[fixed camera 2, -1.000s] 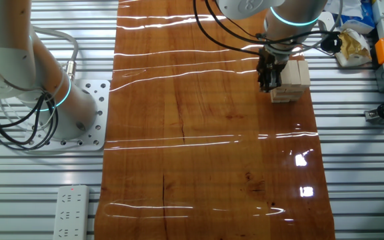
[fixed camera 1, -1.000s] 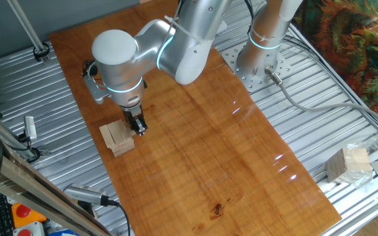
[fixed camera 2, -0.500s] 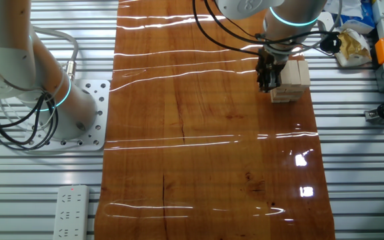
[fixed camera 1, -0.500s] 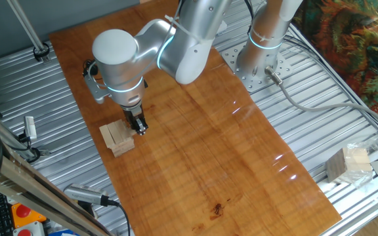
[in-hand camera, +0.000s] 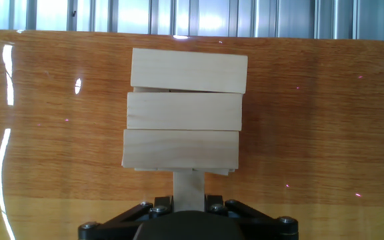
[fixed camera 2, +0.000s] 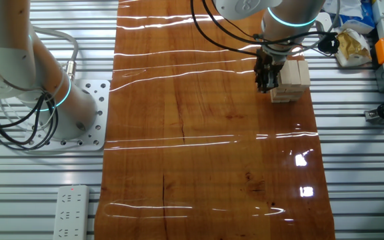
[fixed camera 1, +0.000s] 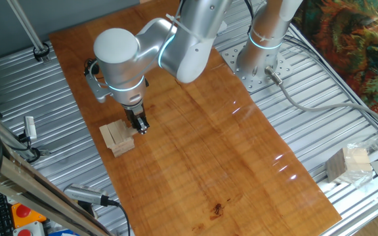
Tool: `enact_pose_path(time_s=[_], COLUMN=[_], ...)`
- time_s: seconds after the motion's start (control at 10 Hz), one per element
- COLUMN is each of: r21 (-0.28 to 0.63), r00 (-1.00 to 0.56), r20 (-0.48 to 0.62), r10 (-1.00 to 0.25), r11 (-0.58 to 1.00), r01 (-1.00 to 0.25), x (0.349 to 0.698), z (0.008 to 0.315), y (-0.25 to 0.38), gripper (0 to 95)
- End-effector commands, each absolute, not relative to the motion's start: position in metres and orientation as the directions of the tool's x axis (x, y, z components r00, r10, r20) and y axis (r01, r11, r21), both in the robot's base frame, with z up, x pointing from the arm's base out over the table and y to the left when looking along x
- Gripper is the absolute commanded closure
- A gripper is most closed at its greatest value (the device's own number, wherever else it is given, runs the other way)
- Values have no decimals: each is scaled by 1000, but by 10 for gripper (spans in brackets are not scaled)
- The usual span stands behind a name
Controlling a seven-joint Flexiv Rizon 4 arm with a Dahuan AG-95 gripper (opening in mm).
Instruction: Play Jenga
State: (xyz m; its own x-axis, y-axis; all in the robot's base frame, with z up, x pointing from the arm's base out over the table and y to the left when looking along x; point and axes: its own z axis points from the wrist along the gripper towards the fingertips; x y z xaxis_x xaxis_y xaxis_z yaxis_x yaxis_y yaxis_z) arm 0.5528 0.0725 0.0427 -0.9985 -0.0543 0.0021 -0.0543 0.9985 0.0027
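The Jenga stack (fixed camera 1: pixel 118 137) of pale wood blocks stands near the board's edge; it also shows in the other fixed view (fixed camera 2: pixel 291 80). In the hand view its three top blocks (in-hand camera: pixel 184 110) lie side by side straight ahead. My gripper (fixed camera 1: pixel 140 126) is low at the stack's side, seen too in the other fixed view (fixed camera 2: pixel 264 83). In the hand view my gripper (in-hand camera: pixel 189 200) is shut on one narrow block (in-hand camera: pixel 189 185) that sticks out from under the stack toward me.
The brown wooden board (fixed camera 1: pixel 209 151) lies on a ribbed metal table. A larger pale cube bundle (fixed camera 1: pixel 348 164) sits off the board. A second arm's base (fixed camera 2: pixel 65 100) stands beside the board. Boxes and a controller (fixed camera 2: pixel 379 40) crowd the edge behind the stack.
My gripper has shifted very slightly away from the stack with the block in it. The stack has stayed in place.
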Motion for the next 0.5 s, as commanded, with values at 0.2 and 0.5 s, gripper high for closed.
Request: enact_pose_path(time_s=[0.2, 0.5], r21=[3, 4], r00=[-998, -998], r20=[1, 4], r10=[-56, -59], r11=[998, 998], r01=[-56, -59], x=[550, 548], z=[42, 43], y=[72, 72], gripper=[950, 950])
